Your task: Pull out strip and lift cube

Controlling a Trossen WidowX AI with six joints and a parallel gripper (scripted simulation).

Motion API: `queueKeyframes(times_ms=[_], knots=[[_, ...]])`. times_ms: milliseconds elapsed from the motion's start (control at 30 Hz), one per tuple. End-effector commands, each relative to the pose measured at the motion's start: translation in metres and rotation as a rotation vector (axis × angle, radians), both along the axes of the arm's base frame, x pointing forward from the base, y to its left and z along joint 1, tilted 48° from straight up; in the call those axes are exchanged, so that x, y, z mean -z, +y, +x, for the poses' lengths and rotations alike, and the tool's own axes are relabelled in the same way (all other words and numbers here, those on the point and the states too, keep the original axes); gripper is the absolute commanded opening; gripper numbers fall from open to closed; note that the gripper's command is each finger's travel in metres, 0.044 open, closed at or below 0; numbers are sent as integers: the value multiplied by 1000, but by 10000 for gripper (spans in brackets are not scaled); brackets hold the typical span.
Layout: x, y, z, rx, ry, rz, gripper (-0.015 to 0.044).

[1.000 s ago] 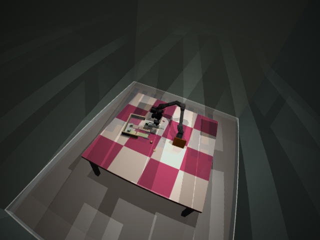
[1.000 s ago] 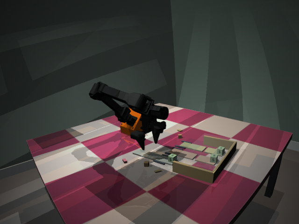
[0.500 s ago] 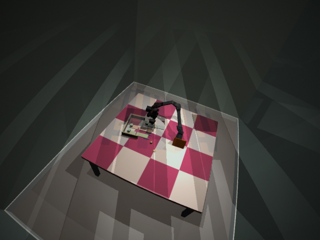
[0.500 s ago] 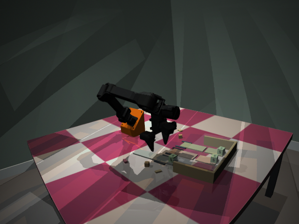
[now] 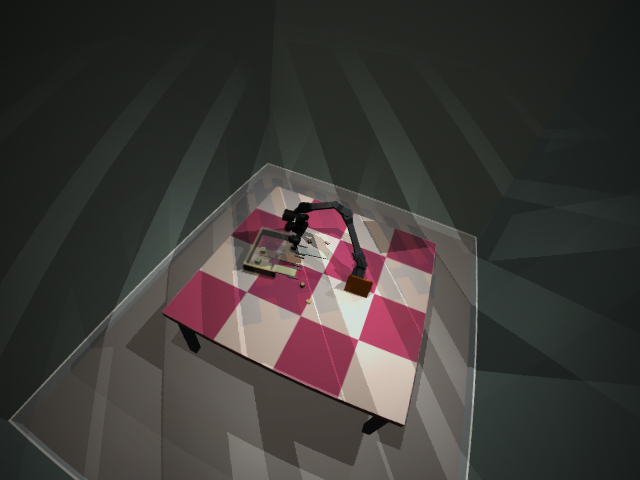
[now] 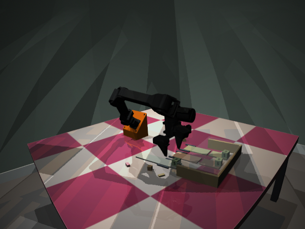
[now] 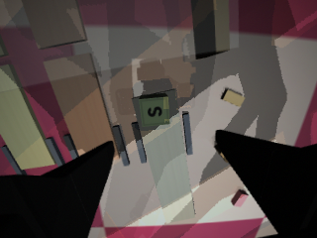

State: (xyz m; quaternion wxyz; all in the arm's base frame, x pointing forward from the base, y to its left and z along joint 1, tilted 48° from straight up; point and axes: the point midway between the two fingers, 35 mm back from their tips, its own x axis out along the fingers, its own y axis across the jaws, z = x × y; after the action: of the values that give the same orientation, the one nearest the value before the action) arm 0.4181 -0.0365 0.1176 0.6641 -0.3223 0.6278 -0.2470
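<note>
Open gripper over the pale strip, marked cube just ahead

From where I stand, the gripper (image 5: 294, 249) (image 6: 172, 151) (image 7: 164, 140) is spread almost as wide as it goes, its fingers pointing down with nothing between them. The green marked cube (image 6: 176, 161) (image 7: 155, 111) sits below the tips; in the wrist view it lies a little beyond them, roughly midway across the gap. It's at the tray end of the pale grey-green strip (image 6: 152, 157) (image 7: 170, 174), whose bare length runs back between two dark rails (image 7: 186, 133) (image 7: 139, 142).

Beside it lie an orange-brown strip (image 6: 189, 156) (image 7: 79, 104) and a yellow-green strip (image 6: 197, 149) (image 7: 25, 119). Two other marked cubes (image 6: 225, 154) (image 6: 218, 161) are farther inside the open-sided tray (image 5: 258, 268) (image 6: 197, 176).

From overhead I can't make out the nearest cube near the dark gripper. A finger partly hides the brown block (image 6: 149, 167) (image 7: 221, 153) in the wrist view, and the yellow-green strip is cut off at that picture's edge. Whether the cube touches the rails, I can't tell.
</note>
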Motion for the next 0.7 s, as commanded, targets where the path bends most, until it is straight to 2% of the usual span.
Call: queueKeyframes(times_ms=[0,67,300,667], knots=[[5,3,14,4,2,-2,440],[5,4,17,4,2,-2,440],[11,-2,18,4,1,-2,256],[23,-15,20,4,1,-2,250]])
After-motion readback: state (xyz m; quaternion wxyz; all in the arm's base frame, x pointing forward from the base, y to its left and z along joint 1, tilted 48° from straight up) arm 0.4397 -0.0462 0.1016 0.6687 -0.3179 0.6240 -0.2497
